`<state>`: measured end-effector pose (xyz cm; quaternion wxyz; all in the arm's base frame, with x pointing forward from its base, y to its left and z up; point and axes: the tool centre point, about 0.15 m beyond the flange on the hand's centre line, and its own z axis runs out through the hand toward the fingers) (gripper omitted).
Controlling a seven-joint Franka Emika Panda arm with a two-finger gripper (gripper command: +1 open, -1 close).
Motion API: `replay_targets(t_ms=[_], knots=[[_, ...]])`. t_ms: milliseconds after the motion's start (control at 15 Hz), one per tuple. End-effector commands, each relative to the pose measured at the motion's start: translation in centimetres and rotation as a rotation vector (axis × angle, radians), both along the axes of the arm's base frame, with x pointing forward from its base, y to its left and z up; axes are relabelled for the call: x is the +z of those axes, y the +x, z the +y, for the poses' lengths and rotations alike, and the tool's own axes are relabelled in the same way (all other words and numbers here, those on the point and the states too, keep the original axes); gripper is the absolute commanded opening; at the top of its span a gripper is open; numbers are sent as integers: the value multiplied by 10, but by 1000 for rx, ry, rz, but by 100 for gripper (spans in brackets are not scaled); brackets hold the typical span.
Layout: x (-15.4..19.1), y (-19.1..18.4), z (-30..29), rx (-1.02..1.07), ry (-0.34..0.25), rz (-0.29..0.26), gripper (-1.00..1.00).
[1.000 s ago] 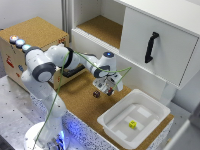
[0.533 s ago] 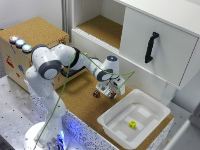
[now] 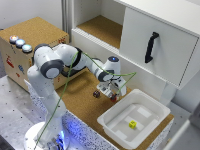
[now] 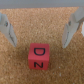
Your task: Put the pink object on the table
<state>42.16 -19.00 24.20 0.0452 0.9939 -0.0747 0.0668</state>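
Wrist view: pink object [image 4: 38,56] resting on table [image 4: 42,22], centred just beyond gripper [image 4: 41,31] fingertips (jaws apart, gripping nothing).

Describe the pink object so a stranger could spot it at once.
Start at the white tub on the cork-topped table. Beside its corner the gripper hangs open, and the pink object lies on the cork between its fingers. Unlike the dark cube nearby, it is reddish-pink with black letters.

Bare cork lies all round the pink object [image 4: 39,56] (fingers [image 4: 9,31] stand apart), white tub [image 3: 116,127] near.
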Motion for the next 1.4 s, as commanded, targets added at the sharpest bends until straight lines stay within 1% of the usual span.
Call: replay_targets(t_ms=[0, 867, 933, 1133, 1333], knots=[[45, -1, 22, 14, 72, -6, 100], [45, -1, 22, 14, 72, -6, 100], [40, -5, 21, 6, 31, -32, 100], [79, -7, 2, -14, -6, -97, 100], [112, -22, -20, -65, -29, -127, 100]])
